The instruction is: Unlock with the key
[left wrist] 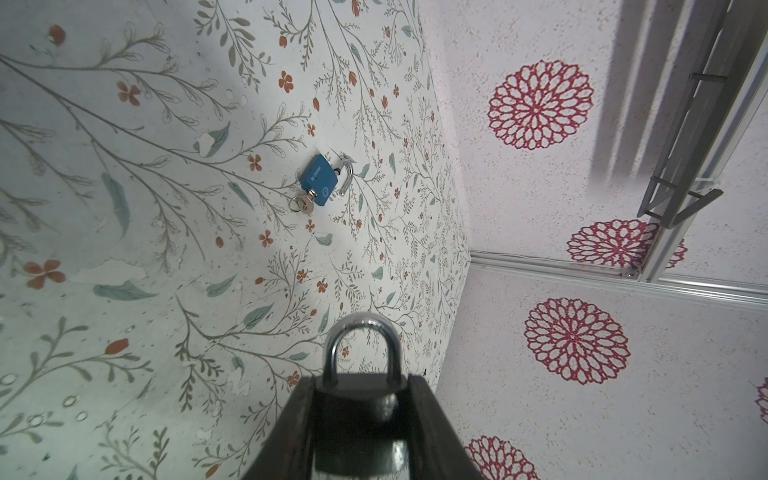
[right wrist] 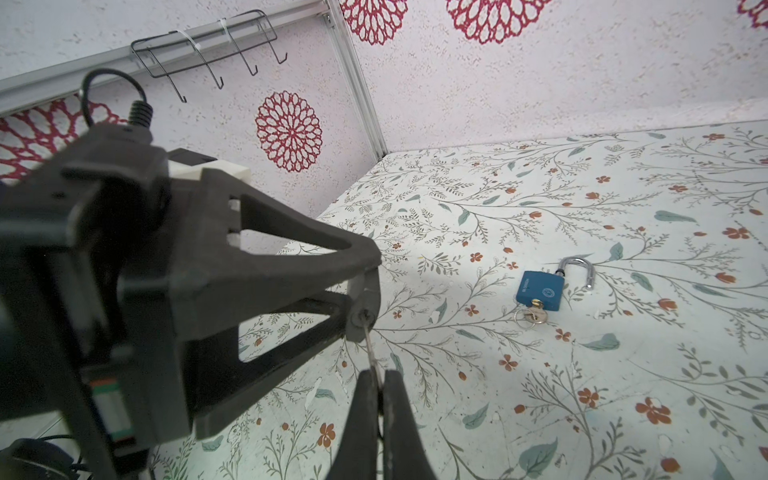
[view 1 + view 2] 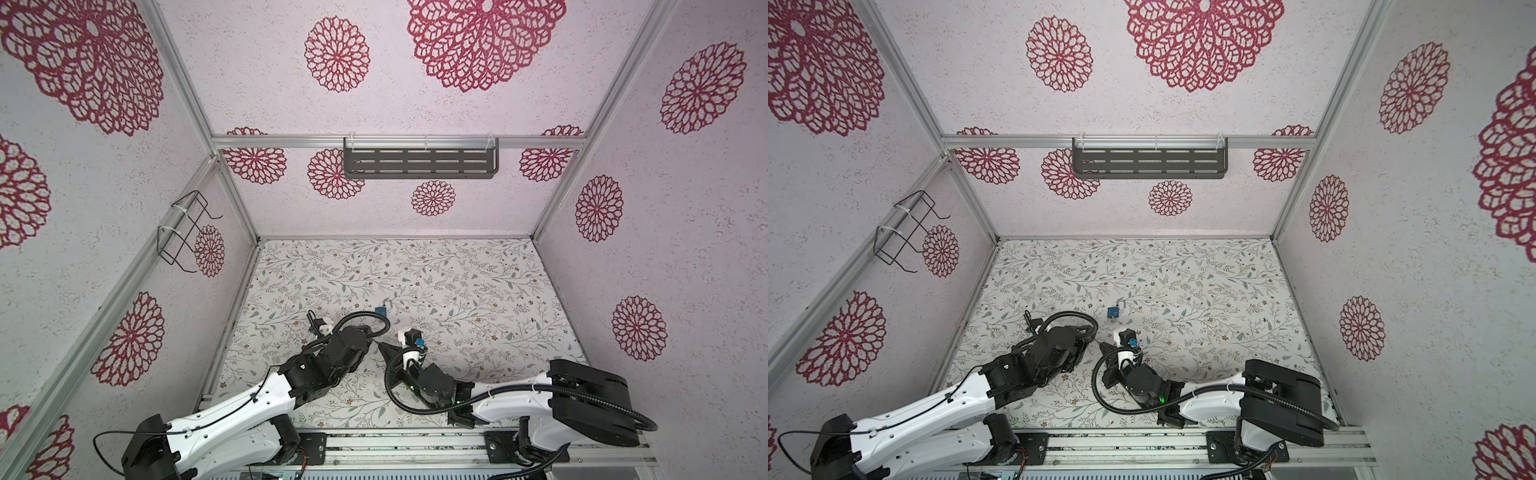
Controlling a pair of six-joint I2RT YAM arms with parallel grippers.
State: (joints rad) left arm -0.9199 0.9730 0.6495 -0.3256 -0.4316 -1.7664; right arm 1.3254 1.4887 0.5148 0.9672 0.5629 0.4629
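Note:
A black padlock (image 1: pixel 359 405) with a closed silver shackle (image 1: pixel 332 345) sits between the fingers of my left gripper (image 1: pixel 361 380), which is shut on its body. My right gripper (image 2: pixel 379 376) is shut on a thin silver key (image 2: pixel 369 345). The key's tip sits in the keyhole on the padlock's underside (image 2: pixel 362 314). In both top views the two grippers meet tip to tip above the middle front of the table, left gripper (image 3: pixel 372 338) against right gripper (image 3: pixel 384 349). The lock and key are too small to make out there.
A blue padlock (image 2: pixel 540 289) lies flat on the floral table (image 3: pixel 457 291) beyond the grippers, its shackle swung open and its own key (image 2: pixel 536 316) in it. A wire hook rack (image 3: pixel 187 232) hangs on the left wall. A grey slotted shelf (image 3: pixel 419 162) hangs on the back wall.

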